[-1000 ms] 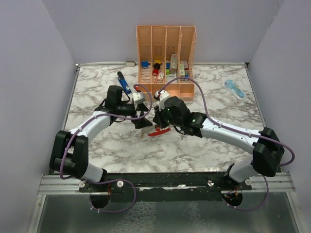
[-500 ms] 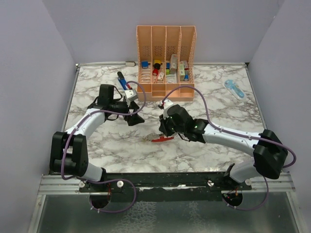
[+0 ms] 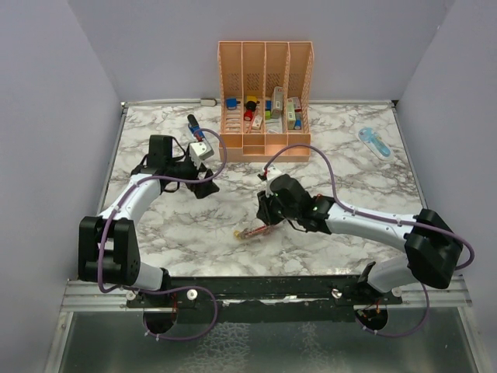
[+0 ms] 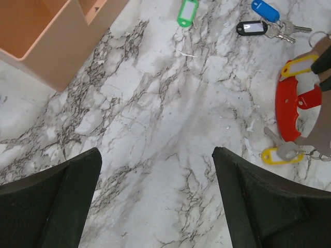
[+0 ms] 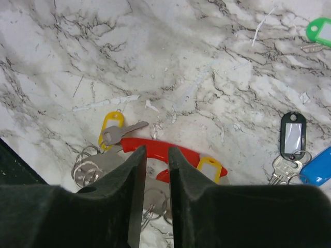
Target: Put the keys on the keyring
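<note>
Right wrist view: your right gripper [image 5: 155, 155] has its jaws narrow, opening above the red keyring [image 5: 191, 154]. The keyring lies on the table [image 5: 155, 51], its long axis crosswise to the fingers. A yellow-tagged key [image 5: 111, 129] touches it. The black-tagged key [image 5: 292, 135] and green-tagged key [image 5: 321, 30] lie loose further right. Your left gripper [image 4: 158, 206] is wide, empty and well apart. The organizer [image 3: 264, 54] holds small coloured items.

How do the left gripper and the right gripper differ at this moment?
The left gripper is wide open; the right gripper is almost closed. The left gripper holds nothing and hangs over a bare part of the table; the right gripper is opening above the red keyring, with yellow-tagged keys beside it. Both have dark fingers and point down at the marble.
</note>
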